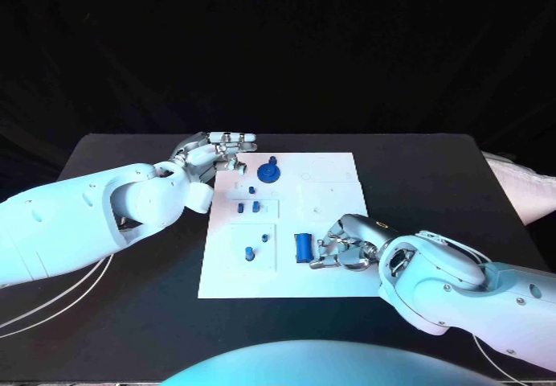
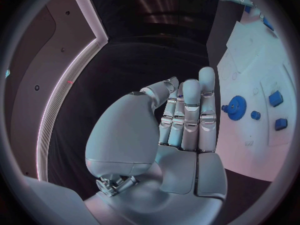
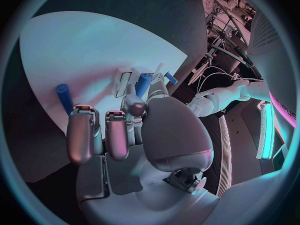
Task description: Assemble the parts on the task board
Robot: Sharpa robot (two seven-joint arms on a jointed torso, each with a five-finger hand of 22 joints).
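Head view, lower centre: right hand [image 1: 344, 248], fingers curled, seemingly empty, sits just right of the upright-lying blue cylindrical part [image 1: 302, 246]; left hand [image 1: 214, 153] open, far off.

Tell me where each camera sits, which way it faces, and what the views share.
Head view: on the robot's head, looking down at the task board; both arms, left hand and right hand show.
Left wrist view: behind the left hand, facing the dark backdrop, the board's blue gear off to the right.
Right wrist view: behind the right hand, facing a blue cylinder.
Shared: the board and blue parts.
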